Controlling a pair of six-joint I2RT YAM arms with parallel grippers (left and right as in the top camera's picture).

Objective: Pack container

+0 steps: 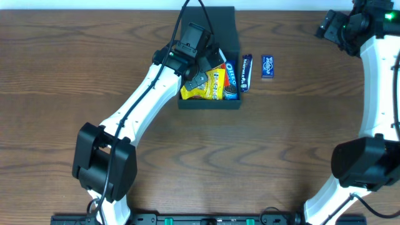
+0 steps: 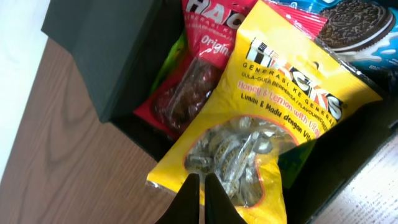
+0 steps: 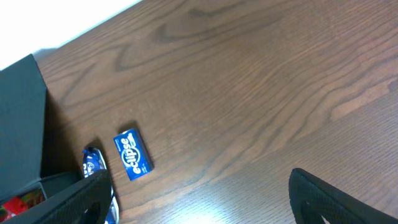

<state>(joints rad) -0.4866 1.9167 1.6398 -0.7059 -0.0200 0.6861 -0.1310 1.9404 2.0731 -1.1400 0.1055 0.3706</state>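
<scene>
- Left gripper [image 2: 200,194], fingers together, met the yellow packet [image 2: 280,124] inside the container [image 1: 209,106], likely tucking it down.
- Right gripper [image 3: 199,180] hung open-jawed and empty, well apart from the container, leaving room.

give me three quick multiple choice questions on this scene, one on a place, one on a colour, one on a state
1. Where is the blue eclipse box?
A) on the table, right of the container
B) inside it, under a bag
C) on its lid

2. What colour is the Hacks bag just in front of the left fingers?
A) green
B) white
C) yellow

3. How do the right fingers stand?
A) shut on a packet
B) spread wide, nothing between them
C) shut and empty

Answers:
1 A, the overhead view shows it lying on the wood, apart from the container.
2 C, the left wrist view shows yellow wrapping at the fingertips.
3 B, the right wrist view shows only bare table between them.
</scene>
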